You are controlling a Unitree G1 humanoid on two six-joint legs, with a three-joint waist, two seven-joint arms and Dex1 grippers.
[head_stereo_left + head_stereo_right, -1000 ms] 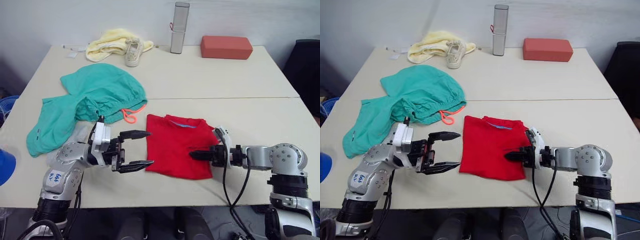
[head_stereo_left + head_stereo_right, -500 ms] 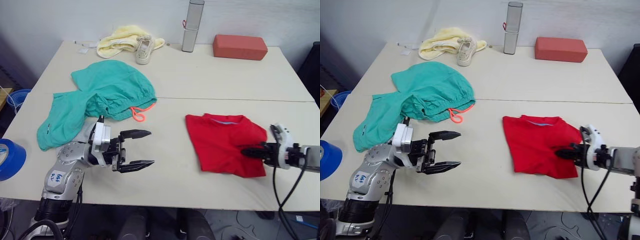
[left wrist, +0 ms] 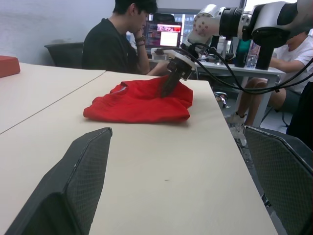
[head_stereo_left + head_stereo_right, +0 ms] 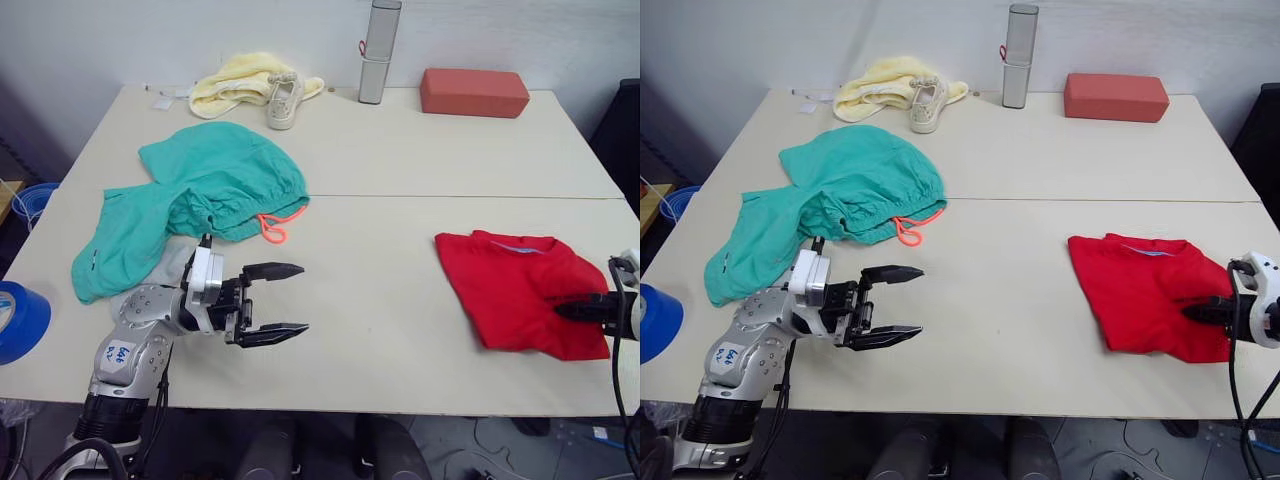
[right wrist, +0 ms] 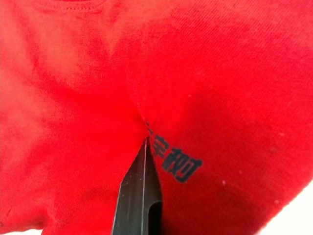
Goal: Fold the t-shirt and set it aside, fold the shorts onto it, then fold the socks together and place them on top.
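Left eye view: folded t-shirt [image 4: 515,304] lies at the near right of the table [image 4: 400,160]; right gripper [image 4: 570,311] pinches the cloth inside its right half, fingers closed on cloth. Shorts [image 4: 190,205] crumpled at the left, drawstring [image 4: 272,226] trailing right. Left gripper [image 4: 285,299] hovers near the front edge, fingers spread wide, holding nothing. Yellow cloth [image 4: 232,80], sneaker [image 4: 281,97], grey cylinder [image 4: 376,50] and red block [image 4: 473,91] along the far side. Left wrist view: a person [image 3: 115,41] sits beyond the t-shirt. Right wrist view: fingers [image 5: 139,198] pressed together on red fabric.
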